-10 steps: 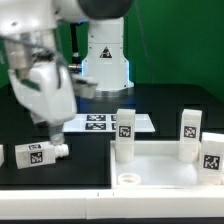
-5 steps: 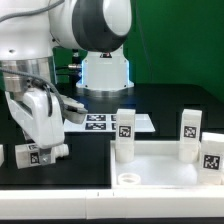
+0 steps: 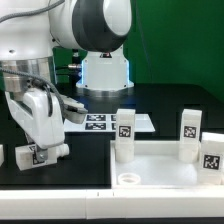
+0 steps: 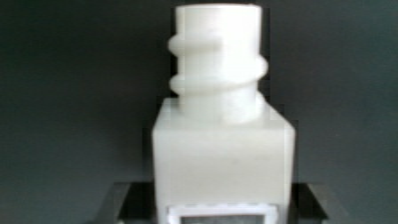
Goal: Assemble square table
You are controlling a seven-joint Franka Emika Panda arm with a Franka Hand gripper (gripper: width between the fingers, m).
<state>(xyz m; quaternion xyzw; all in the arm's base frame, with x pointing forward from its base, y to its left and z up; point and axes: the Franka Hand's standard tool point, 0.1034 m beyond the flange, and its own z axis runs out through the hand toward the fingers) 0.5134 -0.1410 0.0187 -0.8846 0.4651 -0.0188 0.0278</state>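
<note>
A white table leg [image 3: 56, 150] lies on its side on the black table at the exterior view's left, its tag facing up. My gripper [image 3: 33, 156] has come down over it, one finger on each side. In the wrist view the leg [image 4: 222, 130] fills the middle, screw end pointing away, and the dark fingers [image 4: 128, 202] press against its two flat sides. The square tabletop [image 3: 165, 151] lies at the exterior view's lower right, rim up, with a corner hole [image 3: 130, 180]. Three more legs [image 3: 124, 137] [image 3: 189, 135] [image 3: 212, 152] stand upright on or by it.
The marker board [image 3: 100, 122] lies flat behind the held leg, in front of the arm's white base [image 3: 105, 65]. A long white bar [image 3: 60, 205] runs along the front edge. A small white part [image 3: 2, 155] shows at the left border.
Over the last second the arm dropped down onto the lying leg and the jaws closed in on its sides. In the last half second nothing else moved.
</note>
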